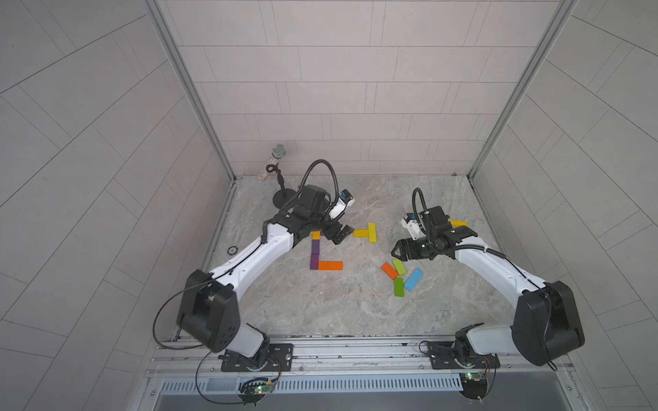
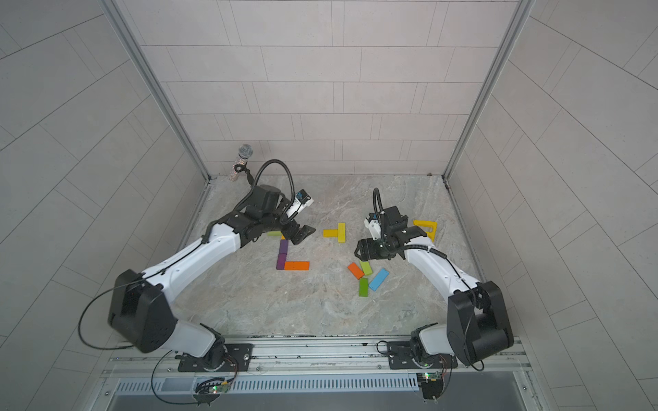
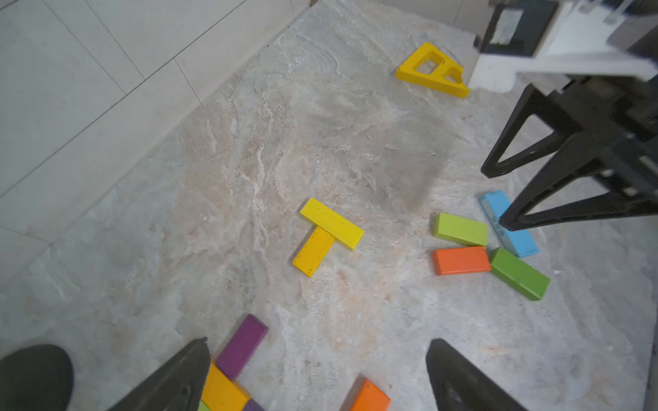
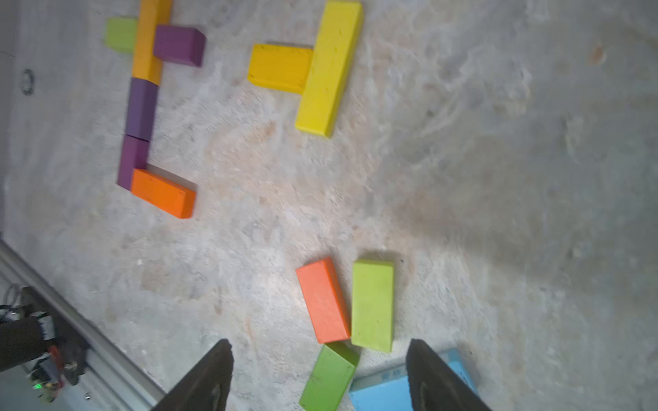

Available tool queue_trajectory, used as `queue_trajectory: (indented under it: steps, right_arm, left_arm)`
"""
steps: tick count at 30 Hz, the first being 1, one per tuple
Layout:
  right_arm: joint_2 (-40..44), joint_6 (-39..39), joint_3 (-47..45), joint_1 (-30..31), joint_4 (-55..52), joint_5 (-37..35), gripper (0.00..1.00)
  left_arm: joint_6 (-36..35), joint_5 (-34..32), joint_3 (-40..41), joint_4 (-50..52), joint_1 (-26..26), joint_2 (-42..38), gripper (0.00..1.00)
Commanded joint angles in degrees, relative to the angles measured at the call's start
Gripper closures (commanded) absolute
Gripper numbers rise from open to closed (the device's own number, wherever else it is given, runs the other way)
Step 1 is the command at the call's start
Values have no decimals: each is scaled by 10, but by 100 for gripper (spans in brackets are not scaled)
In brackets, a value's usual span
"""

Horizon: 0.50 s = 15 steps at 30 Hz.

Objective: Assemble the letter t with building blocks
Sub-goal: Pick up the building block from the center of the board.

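Observation:
A column of building blocks lies left of centre: an amber block (image 4: pixel 149 39) flanked by a lime block (image 4: pixel 121 33) and a purple block (image 4: pixel 179 46), then two purple blocks (image 1: pixel 314 254) and an orange foot (image 1: pixel 330 265). Two yellow blocks (image 1: pixel 366 233) form a small T beside it. My left gripper (image 1: pixel 336 236) hovers open over the column's far end, with nothing between its fingers. My right gripper (image 1: pixel 394 249) is open above a loose group of blocks: orange (image 4: pixel 322 300), lime (image 4: pixel 372 306), dark green (image 4: pixel 329 379) and light blue (image 4: pixel 382 389).
A yellow triangular slotted frame (image 2: pixel 425 226) lies behind the right wrist near the right wall. A microphone on a black stand (image 1: pixel 276 160) occupies the back left corner. Tiled walls enclose the marbled tabletop (image 1: pixel 320 306) on three sides.

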State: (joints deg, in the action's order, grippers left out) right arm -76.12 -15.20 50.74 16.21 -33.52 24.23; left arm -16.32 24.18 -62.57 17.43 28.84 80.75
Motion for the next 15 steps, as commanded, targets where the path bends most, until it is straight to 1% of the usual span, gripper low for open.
queue_trajectory:
  steps: [1, 4, 8, 10, 15]
  right_arm:
    - [38, -51, -46, 31, 4, -81, 22]
    - [53, -75, -76, 49, 22, -101, 23]
    - [45, -94, -87, 53, 41, -113, 26]
    - [34, -94, -86, 54, 50, -125, 27]
    - [-7, -85, -67, 54, 64, -140, 33]
  left_arm:
    - [100, 42, 107, -31, 4, -70, 0]
    - [122, 74, 169, -15, 5, -142, 0]
    - [142, 79, 201, 10, 9, -196, 0]
    - [143, 76, 211, 9, 10, -208, 0]
    - [123, 67, 212, 15, 23, -201, 0]
